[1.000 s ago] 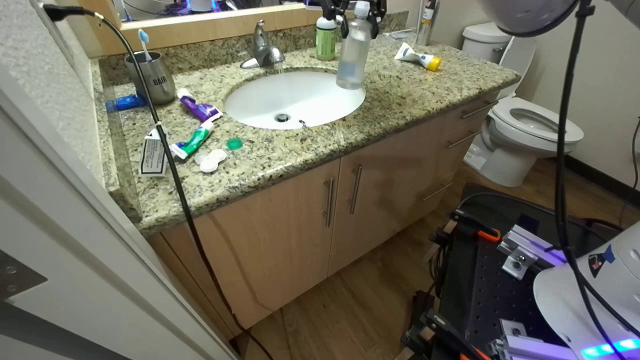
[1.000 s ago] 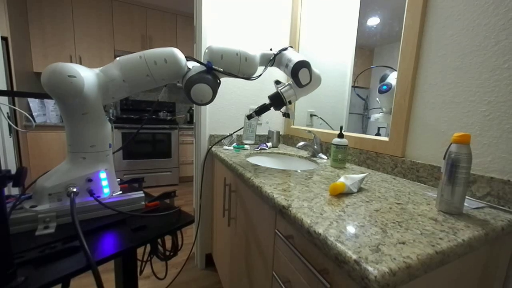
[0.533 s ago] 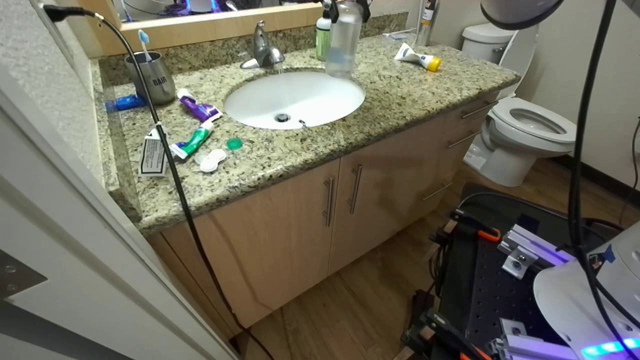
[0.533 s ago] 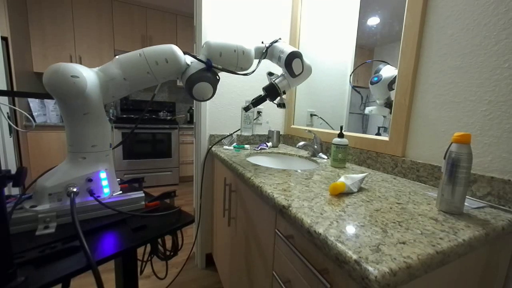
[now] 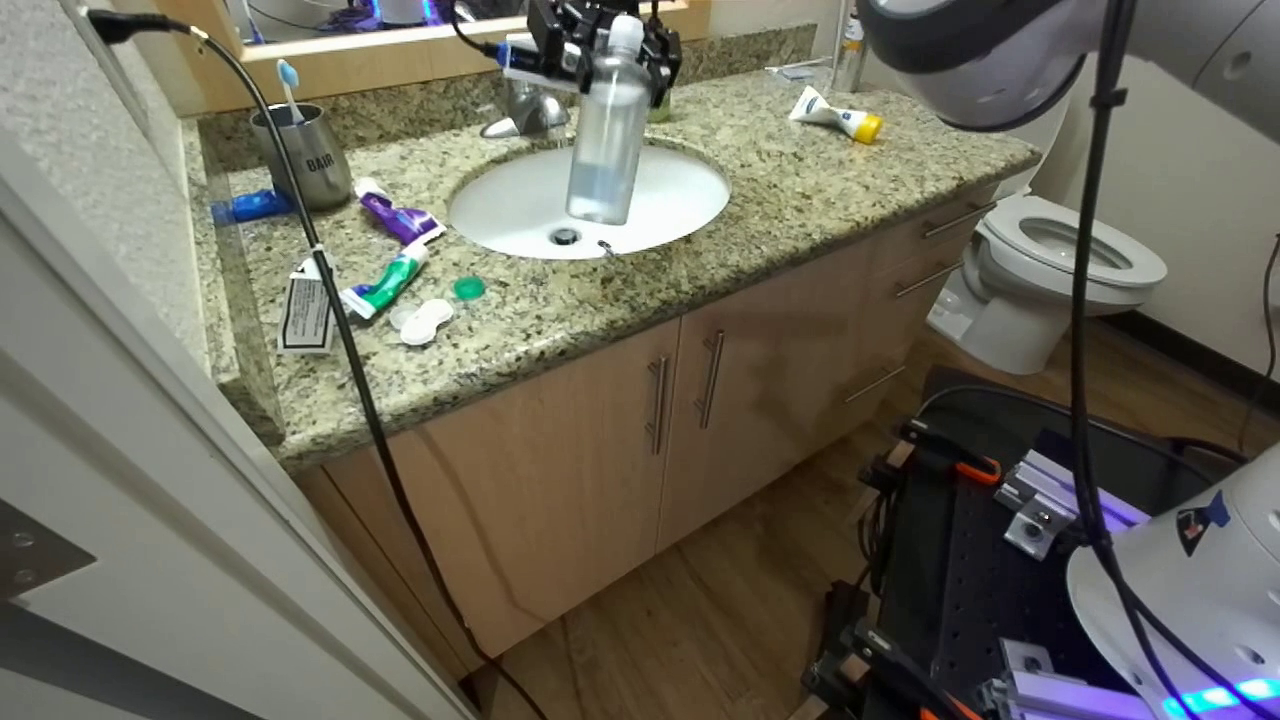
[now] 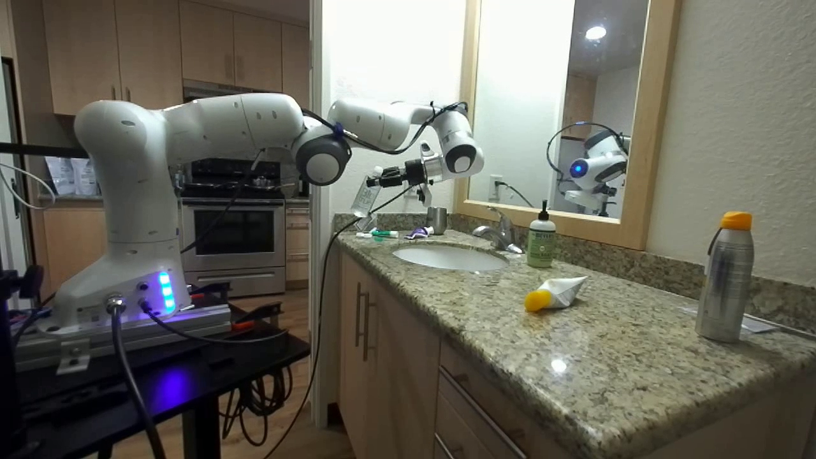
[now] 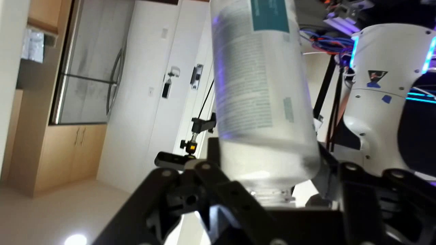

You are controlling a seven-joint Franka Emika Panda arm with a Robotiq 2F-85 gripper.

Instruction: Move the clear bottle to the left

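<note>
The clear bottle (image 7: 264, 92) was cut off at the wrist view's twelve o'clock, its print (image 7: 243, 81) too blurred to read.

Open air near sink, cable (image 5: 360, 376) alongside

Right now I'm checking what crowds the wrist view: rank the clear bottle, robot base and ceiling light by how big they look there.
Largest: clear bottle, nearest of the three
Next: robot base
Smallest: ceiling light, cut off by the bottom edge
</note>
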